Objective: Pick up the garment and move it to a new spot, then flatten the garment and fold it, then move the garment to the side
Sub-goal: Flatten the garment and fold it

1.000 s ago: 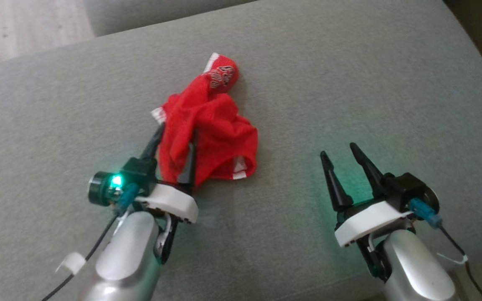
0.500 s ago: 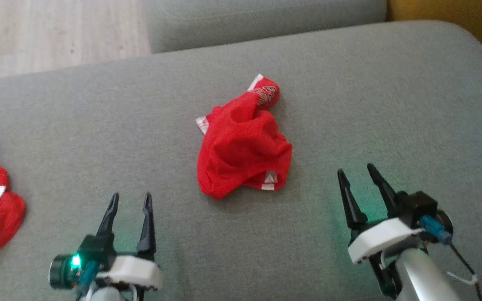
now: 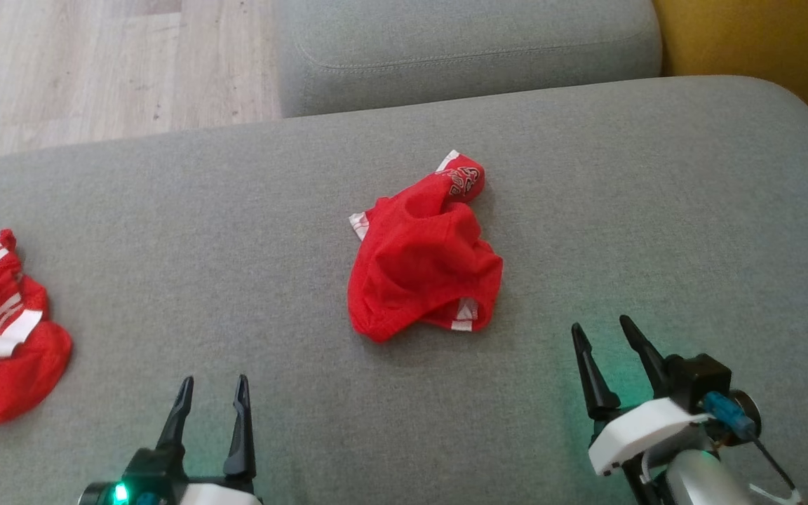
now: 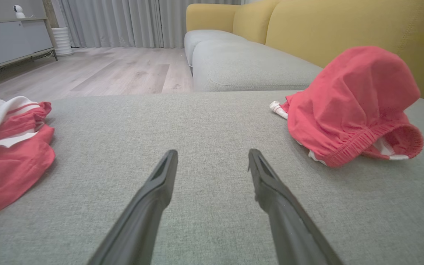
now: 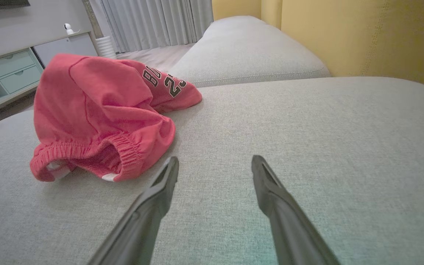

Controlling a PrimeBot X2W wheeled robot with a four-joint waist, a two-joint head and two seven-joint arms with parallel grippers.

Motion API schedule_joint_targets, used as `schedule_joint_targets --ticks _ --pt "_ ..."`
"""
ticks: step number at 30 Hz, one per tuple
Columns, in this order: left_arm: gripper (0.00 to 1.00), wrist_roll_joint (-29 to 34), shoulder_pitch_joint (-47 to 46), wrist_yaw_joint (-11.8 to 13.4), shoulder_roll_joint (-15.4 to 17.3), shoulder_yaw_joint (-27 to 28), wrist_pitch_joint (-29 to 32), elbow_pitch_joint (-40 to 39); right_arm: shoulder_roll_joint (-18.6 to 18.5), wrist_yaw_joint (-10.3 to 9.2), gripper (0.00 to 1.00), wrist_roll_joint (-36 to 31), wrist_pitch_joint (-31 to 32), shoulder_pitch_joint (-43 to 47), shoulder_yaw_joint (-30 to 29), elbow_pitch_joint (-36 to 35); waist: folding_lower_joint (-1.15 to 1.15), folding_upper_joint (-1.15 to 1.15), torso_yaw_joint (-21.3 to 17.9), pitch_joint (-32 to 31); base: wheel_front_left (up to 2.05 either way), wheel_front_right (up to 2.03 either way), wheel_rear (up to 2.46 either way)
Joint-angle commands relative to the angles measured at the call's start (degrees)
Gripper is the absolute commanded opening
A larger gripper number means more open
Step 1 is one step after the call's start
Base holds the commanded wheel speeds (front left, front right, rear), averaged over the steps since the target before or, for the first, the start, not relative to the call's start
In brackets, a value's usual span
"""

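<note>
Both grippers now sit low at the near edge of the head view, the left gripper (image 3: 214, 382) at about 7 o'clock and the right gripper (image 3: 600, 326) at about 5 o'clock. Each has its two dark fingers (image 4: 158, 187) spread wide and holding nothing. A second ago the left one's fingers straddled the 7 o'clock edge of the crumpled red mesh shorts with white trim (image 3: 421, 273). Half a second ago it had already drawn clear, and it has since backed off further, so the cloth is let go. The head camera has swung over that same second, so the whole picture has shifted. That brings a second red-and-white garment heap (image 3: 4, 351) into sight at 9 o'clock. The shorts lie in the middle of the grey woven sofa cushion (image 3: 165, 245), touched by neither gripper. In the left wrist view they sit off at 2 o'clock from the fingers; in the right wrist view the shorts (image 5: 98, 106) sit at 10 o'clock, with the elastic waistband gaping toward the robot. They are bunched in a mound, and one leg with printed lettering pokes out at 1 o'clock. My reading is that the move to a new spot is finished and flattening comes next. That probably calls for the right gripper alone to take the shorts and pull them to the right.
</note>
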Motion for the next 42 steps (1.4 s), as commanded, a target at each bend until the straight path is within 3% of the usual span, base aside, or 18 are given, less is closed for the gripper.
schedule_joint_targets --ticks 1,10,17,24,26,27,28,35,42 --pt "1.0 0.6 -1.6 -0.4 -0.1 1.9 -0.6 -1.8 0.3 -0.04 1.0 0.1 -0.2 -1.2 1.5 -1.5 0.01 0.0 0.1 0.1 0.0 0.0 0.0" --pt "1.0 0.1 -4.0 -1.2 -0.2 -1.2 -0.6 -0.8 0.3 -0.04 1.0 6.0 -0.2 -6.1 9.6 0.8 0.01 0.0 3.4 3.2 0.0 0.0 0.0" --pt "1.0 -1.1 -6.4 -0.8 -0.2 -6.0 -0.6 0.2 0.3 -0.04 1.0 5.2 -0.2 -9.7 8.8 5.8 0.01 0.0 8.3 5.7 0.0 0.0 0.0" --pt "1.0 -2.1 -7.4 -0.1 -0.2 -7.4 -0.6 0.7 0.3 -0.04 1.0 6.0 -0.2 -11.3 7.7 9.4 0.01 0.0 9.6 7.3 0.0 0.0 0.0" --pt "1.0 -2.2 -7.6 0.2 -0.2 -7.4 -0.6 0.7 0.3 -0.04 0.68 6.4 -0.2 -11.8 7.5 9.7 0.01 0.0 9.6 7.5 0.0 0.0 0.0" --pt "1.0 -2.3 -7.7 0.3 -0.2 -7.3 -0.6 0.7 0.3 -0.04 0.27 6.6 -0.2 -12.0 7.2 9.6 0.01 0.0 9.5 7.7 0.0 0.0 0.0" --pt "1.0 -2.5 -7.8 0.4 -0.2 -7.2 -0.6 0.6 0.3 -0.04 0.0 6.7 -0.2 -12.2 6.8 9.6 0.01 0.0 9.5 7.8 0.0 0.0 0.0" --pt "1.0 -3.0 -7.9 0.8 -0.2 -7.3 -0.6 0.6 -0.7 -0.04 0.0 3.1 -0.2 -14.4 -2.6 4.5 0.01 0.0 8.3 6.8 0.0 0.0 0.0" --pt "1.0 -3.6 -6.9 0.7 -0.2 -7.2 -0.6 1.0 -8.0 -0.04 0.0 -2.0 -0.2 -23.6 -6.5 -7.1 0.01 0.0 6.8 4.1 0.0 0.0 0.0"
